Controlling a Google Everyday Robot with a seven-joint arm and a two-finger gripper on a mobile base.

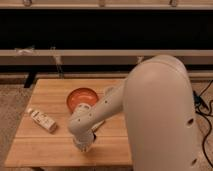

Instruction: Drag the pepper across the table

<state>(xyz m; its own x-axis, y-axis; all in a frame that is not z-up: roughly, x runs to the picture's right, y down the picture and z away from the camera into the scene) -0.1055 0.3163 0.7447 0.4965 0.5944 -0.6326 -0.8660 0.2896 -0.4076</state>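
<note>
The robot's white arm (105, 112) fills the right half of the camera view, its bulky rounded housing near the lens, and a slimmer link reaches down and left over the surface (50, 145), a small light wooden table with plank grain. At the end of that link the wrist bends downward, and the gripper (83, 146) sits low over the near middle of the surface, close to the near edge. The jaws point down and are hidden under the wrist body (only a pale stub shows there), they are nearly closed, but I cannot tell whether they are holding anything.

The pepper cannot be made out in this view. If it lies on the surface it is covered by the arm or the gripper, and I cannot tell which.

An orange bowl (81, 98) stands on the far middle of the surface, its near right rim partly crossed by the arm link. A white bottle (42, 120) lies on its side toward the left edge, tilted diagonally, well apart from the gripper and from the bowl. Just right of the wrist, a small dark patch (96, 132) shows beneath the arm link; what it is cannot be told.

To the far right, dark cables (204, 107) lie on the floor.
</note>
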